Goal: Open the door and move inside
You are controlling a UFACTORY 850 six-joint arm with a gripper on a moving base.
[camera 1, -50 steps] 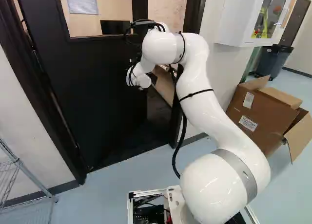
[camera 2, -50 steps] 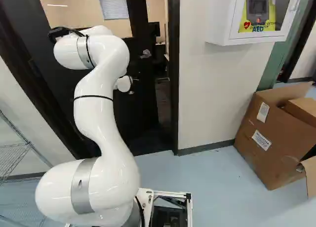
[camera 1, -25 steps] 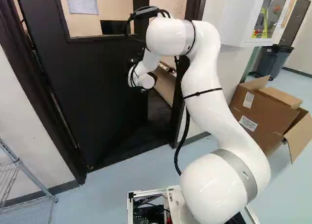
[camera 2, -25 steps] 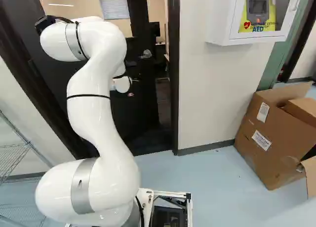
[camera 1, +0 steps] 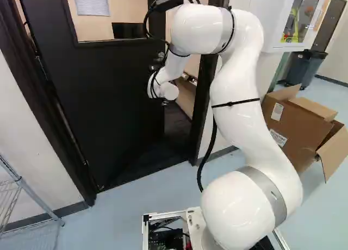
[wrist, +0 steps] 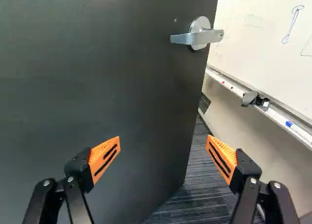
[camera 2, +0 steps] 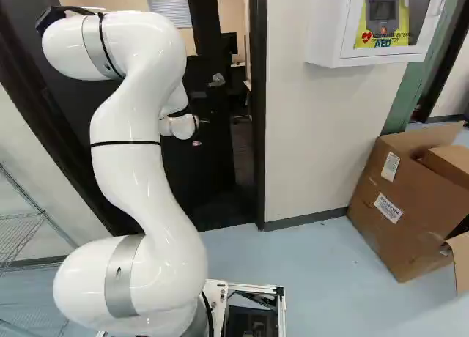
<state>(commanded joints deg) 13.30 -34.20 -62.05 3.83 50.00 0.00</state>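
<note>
Pincer [wrist: 164, 138] released, facing the ajar door [wrist: 97, 87].
It grips nothing, the handle [wrist: 197, 37] above it, probably placed to push ahead near the free edge [wrist: 196, 97], where leverage is greatest.

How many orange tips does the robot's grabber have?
2, standing apart in the wrist view: one pad in front of the dark door, the other pad past its free edge.

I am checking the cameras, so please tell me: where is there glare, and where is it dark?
Left base view: small bright highlights on the glossy white arm; right base view: the inner floor looks much darker than the blue outer floor; wrist view: the metal lever shines against the dark door.
</note>
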